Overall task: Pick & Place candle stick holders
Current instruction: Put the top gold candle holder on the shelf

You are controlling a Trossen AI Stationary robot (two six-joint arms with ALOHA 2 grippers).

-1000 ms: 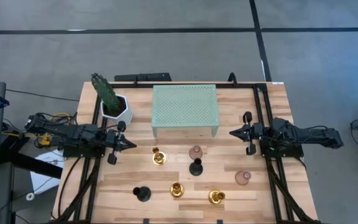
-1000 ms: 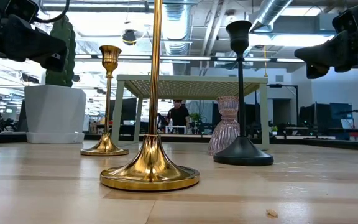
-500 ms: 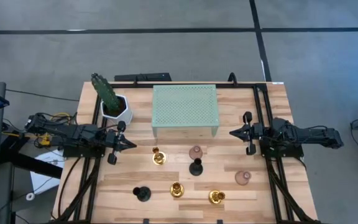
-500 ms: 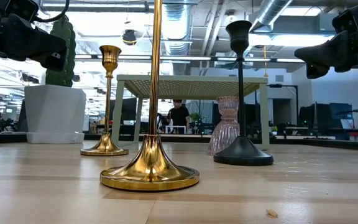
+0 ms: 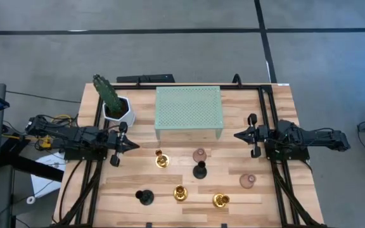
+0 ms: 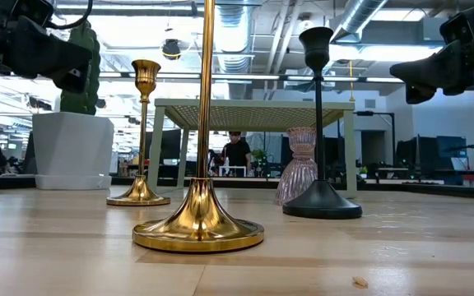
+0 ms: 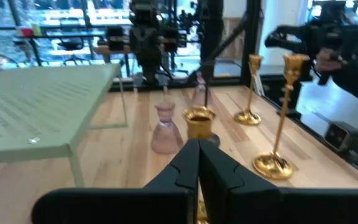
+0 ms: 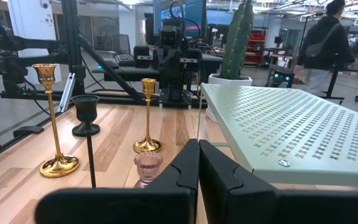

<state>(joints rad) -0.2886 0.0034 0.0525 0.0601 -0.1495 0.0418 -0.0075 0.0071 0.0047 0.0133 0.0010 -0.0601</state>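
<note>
My left gripper (image 5: 134, 146) hangs over the left edge of the table (image 5: 271, 209), fingers pressed together, with nothing in them. I think it waits there so it can reach in when the work starts.

Just past it, near the back left corner, a cactus (image 5: 107, 92) stands in its white pot (image 5: 118, 111). The pot is the only thing here that holds something, and all it holds is the cactus.

Next comes the green stand (image 5: 188, 111), by the middle of the back edge. It is full of little holes. Its top has nothing on it.

The candle holders are in front of the stand, spread out and all upright. From left to right: a black one (image 5: 145, 197) near the front edge, a gold one (image 5: 161, 161), a gold one (image 5: 180, 193), a pink one (image 5: 199, 154) with a black one (image 5: 199, 170) just in front of it, a gold one (image 5: 220, 201) by the front edge, and a pink one (image 5: 248, 181). No one has picked any up yet.

My right gripper (image 5: 236, 135) hangs over the right edge, fingers tight together too, and holds nothing.
</note>
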